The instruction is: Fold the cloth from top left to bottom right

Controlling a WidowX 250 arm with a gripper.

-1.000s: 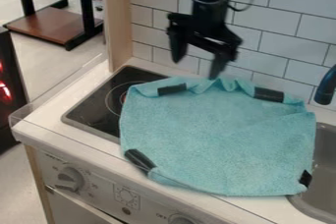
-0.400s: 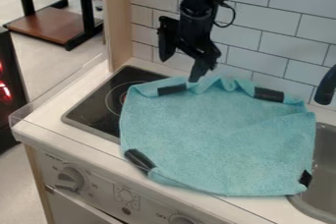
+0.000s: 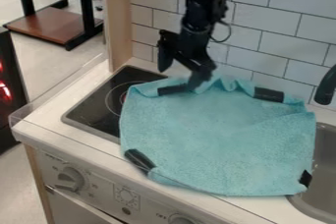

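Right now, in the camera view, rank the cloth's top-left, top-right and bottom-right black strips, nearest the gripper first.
1. Top-left strip, by the gripper.
2. Top-right strip, far edge.
3. Bottom-right strip, beside the sink.

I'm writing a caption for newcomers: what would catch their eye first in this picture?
The large turquoise cloth with four black strips along its edges dominates, lying from the black glass cooktop across to the grey metal sink. Next comes the black two-finger gripper, its fingers apart, at the cloth's upper left edge, in front of the white tiled wall.
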